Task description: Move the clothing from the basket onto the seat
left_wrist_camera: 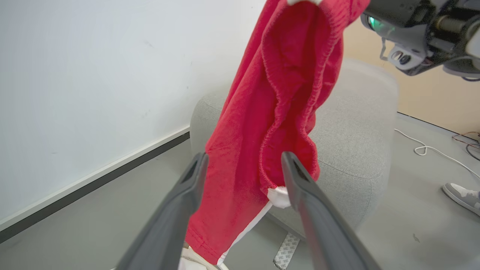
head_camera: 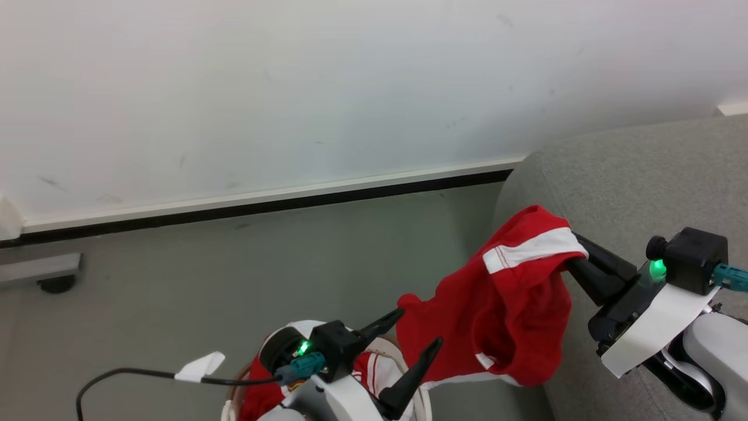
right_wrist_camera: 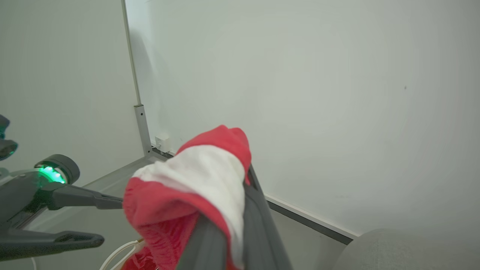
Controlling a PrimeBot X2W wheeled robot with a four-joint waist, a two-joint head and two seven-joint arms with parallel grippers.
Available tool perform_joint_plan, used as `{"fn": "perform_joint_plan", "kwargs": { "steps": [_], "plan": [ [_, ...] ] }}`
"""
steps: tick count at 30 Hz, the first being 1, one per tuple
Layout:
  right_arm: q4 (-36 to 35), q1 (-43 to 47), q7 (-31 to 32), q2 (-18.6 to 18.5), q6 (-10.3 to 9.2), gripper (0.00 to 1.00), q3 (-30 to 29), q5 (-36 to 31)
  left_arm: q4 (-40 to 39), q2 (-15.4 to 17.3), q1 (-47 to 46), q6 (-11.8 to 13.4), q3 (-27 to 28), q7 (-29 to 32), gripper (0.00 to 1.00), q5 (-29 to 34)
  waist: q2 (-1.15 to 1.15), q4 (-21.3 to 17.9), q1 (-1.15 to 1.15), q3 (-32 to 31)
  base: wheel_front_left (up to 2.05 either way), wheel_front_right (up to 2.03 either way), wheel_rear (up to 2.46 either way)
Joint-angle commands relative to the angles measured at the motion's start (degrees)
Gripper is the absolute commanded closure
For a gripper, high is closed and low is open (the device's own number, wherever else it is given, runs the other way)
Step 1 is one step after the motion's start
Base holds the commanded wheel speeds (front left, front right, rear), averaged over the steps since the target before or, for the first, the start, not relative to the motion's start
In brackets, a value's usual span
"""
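— Red soft sports garment with a white band (head_camera: 502,292): where is it?
— Centre right of the head view, hanging from the clenched right gripper (head_camera: 578,257), against the grey woven sofa (head_camera: 643,175).
— Left gripper (head_camera: 418,327)?
— Lower centre, fingers spread wide, grasping nothing, above the roundish white plastic basket (head_camera: 422,403).
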Motion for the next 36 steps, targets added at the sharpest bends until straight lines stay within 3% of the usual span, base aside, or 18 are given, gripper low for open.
{"fn": "perform_joint_plan", "kwargs": {
  "steps": [1,10,18,19,20,21,29,36],
  "plan": [
    [-0.24,0.43,-0.20,-0.31,-0.12,1.00,-0.73,-0.28,-0.37,0.32,-0.75,0.03,0.04,0.14,0.00,-0.01,0.00,-2.36,0.00,1.70,0.00,0.00,0.00],
    [0.09,1.91,-0.21,-0.22,-0.12,1.00,-8.50,-1.14,-1.80,1.07,-3.02,-0.28,-0.06,0.70,0.00,0.81,0.00,-7.94,0.00,7.05,0.00,0.00,0.00],
    [6.52,0.31,-0.21,2.53,-0.12,1.00,-25.00,-4.66,-4.20,2.69,-7.02,-0.76,0.22,2.27,0.00,2.49,0.00,-8.33,0.00,15.79,0.00,0.00,0.00],
    [6.52,0.31,-0.21,2.53,-0.12,1.00,-25.00,-4.66,-4.20,2.69,-7.02,-0.76,0.22,2.27,0.00,2.49,0.00,-8.33,0.00,15.79,0.00,0.00,0.00],
    [9.42,-1.02,-0.20,3.25,-0.12,1.00,-30.56,-5.81,-4.95,3.14,-8.46,-1.03,0.51,2.86,0.00,2.80,0.00,-7.53,0.00,18.64,0.00,0.00,0.00],
    [9.42,-1.02,-0.20,3.25,-0.12,1.00,-30.56,-5.81,-4.95,3.14,-8.46,-1.03,0.51,2.86,0.00,2.80,0.00,-7.53,0.00,18.64,0.00,0.00,0.00],
    [24.54,-13.90,0.07,4.45,-0.12,1.00,-51.39,-13.72,-8.99,5.40,-15.28,-2.22,1.47,5.50,0.00,4.46,0.00,-4.00,0.00,31.44,0.00,0.00,0.00],
    [39.54,-23.63,-0.09,5.35,-0.12,1.00,-68.25,-26.96,-10.77,6.19,-19.58,-2.72,2.16,5.97,0.00,5.90,0.00,-1.06,0.00,38.70,0.00,0.00,0.00]
  ]
}}
